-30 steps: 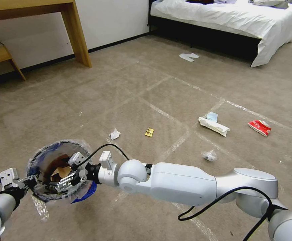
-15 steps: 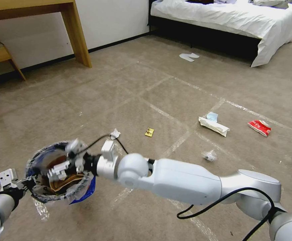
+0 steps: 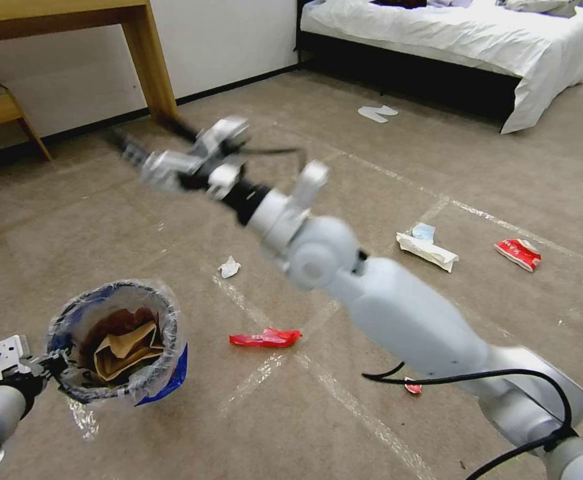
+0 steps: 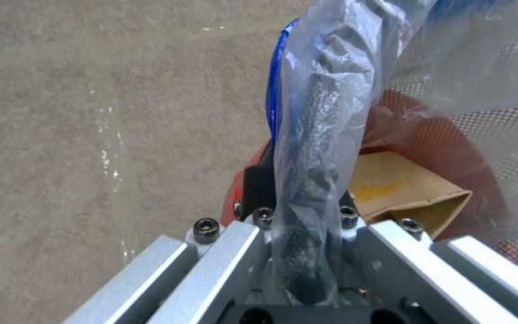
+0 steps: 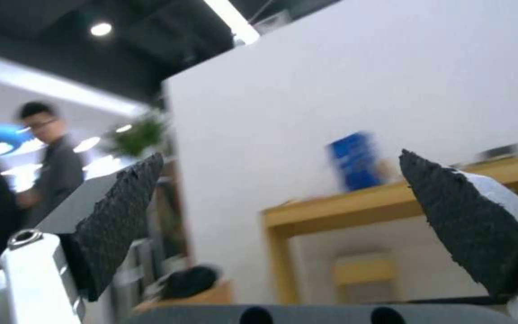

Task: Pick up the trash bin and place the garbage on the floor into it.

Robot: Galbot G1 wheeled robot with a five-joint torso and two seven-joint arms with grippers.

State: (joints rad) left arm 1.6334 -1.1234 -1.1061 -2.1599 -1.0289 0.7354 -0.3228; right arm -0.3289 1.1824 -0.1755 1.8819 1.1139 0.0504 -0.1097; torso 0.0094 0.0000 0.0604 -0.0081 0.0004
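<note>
Leftmost, the left gripper (image 4: pixel 307 252) jaws pinch the trash bin (image 3: pixel 115 343) rim, brown paper bag (image 3: pixel 126 347) inside. Rightward, the red wrapper (image 3: pixel 265 338) lies crosswise on the floor, well away from the raised right gripper (image 5: pixel 283 225), jaws wide, empty.

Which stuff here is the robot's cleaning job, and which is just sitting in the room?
Job things:
trash bin, held by the left gripper
brown paper bag inside it
red wrapper strip
white tissue
white packet
blue mask
red-white packet
right gripper, open, raised

Just there:
bed
wooden desk
slippers
</note>
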